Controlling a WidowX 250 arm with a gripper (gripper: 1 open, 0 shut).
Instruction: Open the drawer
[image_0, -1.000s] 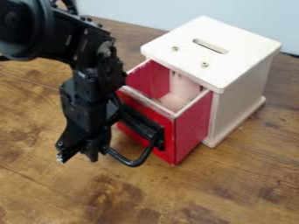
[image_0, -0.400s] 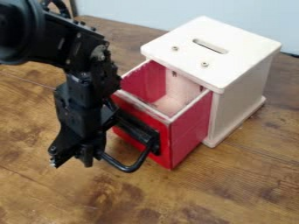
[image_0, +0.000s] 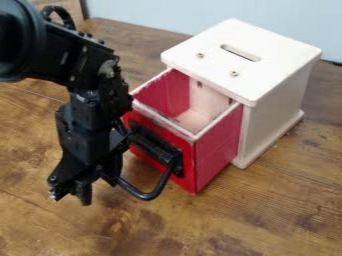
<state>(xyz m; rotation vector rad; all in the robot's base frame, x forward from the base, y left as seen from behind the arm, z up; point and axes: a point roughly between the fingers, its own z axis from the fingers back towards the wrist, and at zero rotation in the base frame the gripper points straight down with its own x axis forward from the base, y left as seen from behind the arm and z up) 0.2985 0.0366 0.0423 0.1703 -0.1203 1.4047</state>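
Note:
The red drawer (image_0: 201, 135) stands pulled partway out of the white wooden casing (image_0: 267, 80), its inside open to view. A black bracket and a large black looped wire handle (image_0: 150, 192) sit on its red front panel. My black gripper (image_0: 75, 190) points down at the table just left of the handle's loop, whose left end reaches its fingers. The dark fingers blur together, so I cannot make out the gap between them or whether they touch the wire.
The casing has a slot on top and stands at the right of a brown wooden table (image_0: 267, 215). My arm's bulky black body (image_0: 54, 55) fills the upper left.
My gripper has shifted left and down toward the table's front. The handle loop has swung out leftward with it. The drawer stays pulled out about the same.

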